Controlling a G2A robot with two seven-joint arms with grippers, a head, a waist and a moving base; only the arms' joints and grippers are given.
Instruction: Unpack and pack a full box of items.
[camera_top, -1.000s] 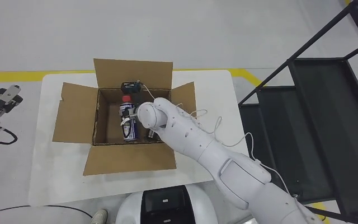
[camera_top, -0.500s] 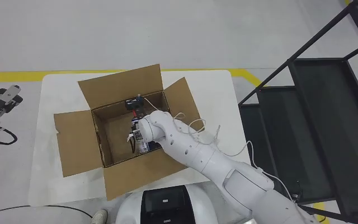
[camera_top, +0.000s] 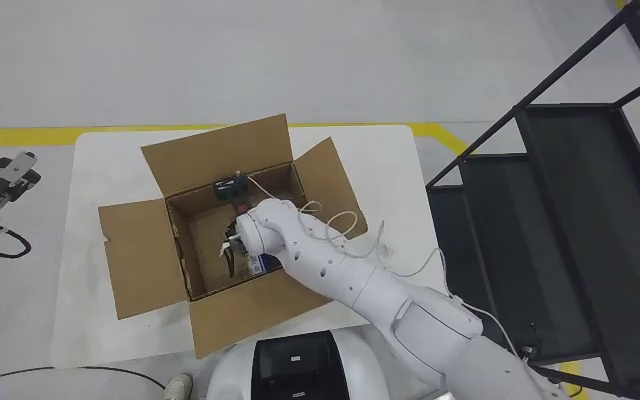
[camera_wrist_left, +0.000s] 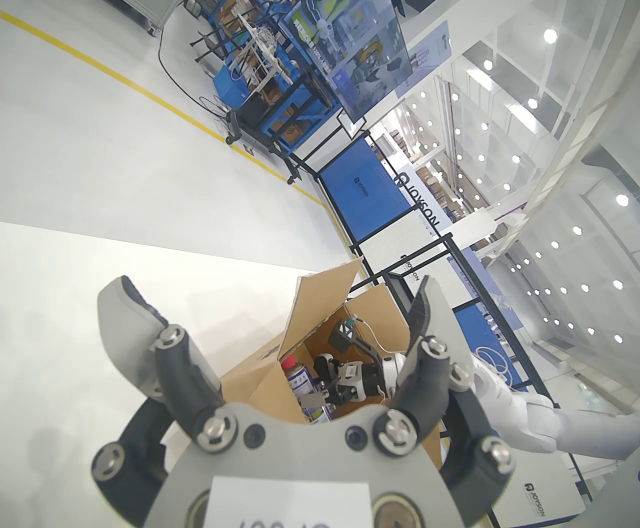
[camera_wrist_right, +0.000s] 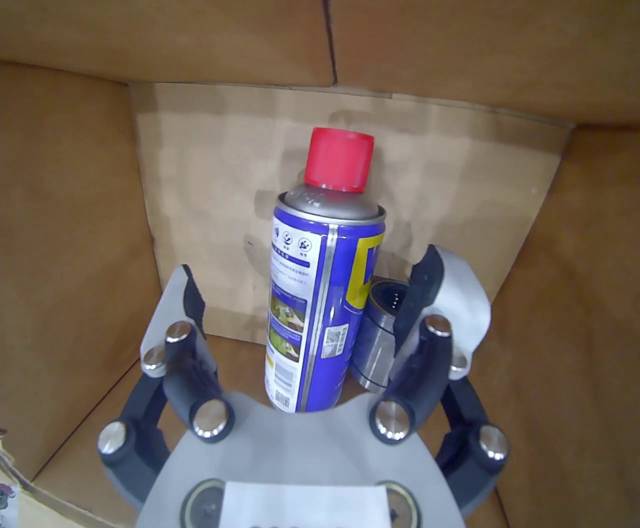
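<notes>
Change: cardboard box (camera_top: 150, 255) has swung from square-on to skewed on the counter (camera_top: 100, 170) over the last second, and has barely shifted in the final half second; the spray can (camera_top: 252, 264), plain to see beside the wrist a second ago, now sits mostly under the right arm
Right end effector: (camera_wrist_right: 308, 265) down inside the box, fingers spread wide on either side of the can's body and gripping nothing; one finger (camera_wrist_right: 192, 300) stands apart from the can, the other (camera_wrist_right: 425, 285) sits in front of the metal cylinder
Spray can: blue with a red cap (camera_wrist_right: 340, 160), inside the box with the cap pointing away from the wrist; whether it lies flat or leans cannot be told
Metal cylinder: (camera_wrist_right: 382, 320) short, silvery and hollow, pressed against the can's side on the box floor
Box: all four flaps folded outward, brown walls (camera_wrist_right: 75, 200) around the can on all sides
Left end effector: (camera_wrist_left: 275, 295) held off to the side of the counter, facing the box from a distance, fingers wide apart and empty
Left wrist view: right end effector (camera_wrist_left: 335, 385) inside the open box (camera_wrist_left: 320, 300), the can's red cap (camera_wrist_left: 289, 364) beside it
Surroundings: black stair frame (camera_top: 540, 200) next to the counter, yellow line (camera_top: 60, 133) on the floor beyond it
</notes>
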